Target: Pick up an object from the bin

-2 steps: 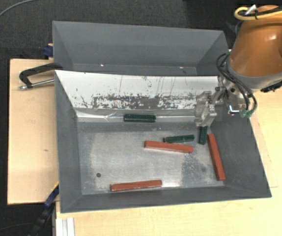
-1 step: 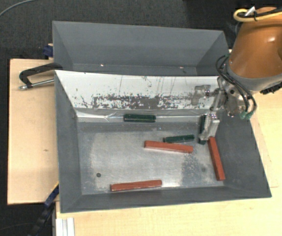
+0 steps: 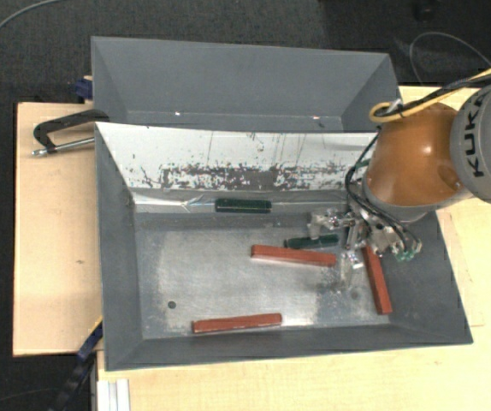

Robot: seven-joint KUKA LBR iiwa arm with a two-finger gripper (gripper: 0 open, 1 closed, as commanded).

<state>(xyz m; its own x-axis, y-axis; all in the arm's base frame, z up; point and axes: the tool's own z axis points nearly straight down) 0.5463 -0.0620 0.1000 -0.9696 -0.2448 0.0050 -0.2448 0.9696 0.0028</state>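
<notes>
A large grey metal bin (image 3: 113, 272) with sloping walls is taking up most of the camera view, its back wall streaked with dark scuff marks. The arm (image 3: 488, 148) is reaching in from the right, its wrist sitting under an orange dome-shaped cover (image 3: 412, 163) with cables trailing below it. Beneath that cover the gripper (image 3: 348, 268) is hanging low over the right part of the bin floor. Whether it is open or closed cannot be told from this angle.

A long red-brown flat bar (image 3: 237, 323) is lying along the front edge of the floor, well apart from the gripper. A second red-brown flat bar (image 3: 290, 255) is lying across the middle of the floor, slightly tilted, its right end running up to the gripper. This is the thing the gripper is hanging over. I cannot tell if they are touching. A third red-brown bar (image 3: 379, 288) is leaning on the right slope just beside the gripper, pointing from back to front.

A dark green flat bar (image 3: 243, 205) is resting at the foot of the back wall. A shorter dark green piece (image 3: 307, 242) is lying just behind the middle bar, its right end running under the gripper's metal parts. A small dark spot (image 3: 172, 306) is showing on the bare left floor.
</notes>
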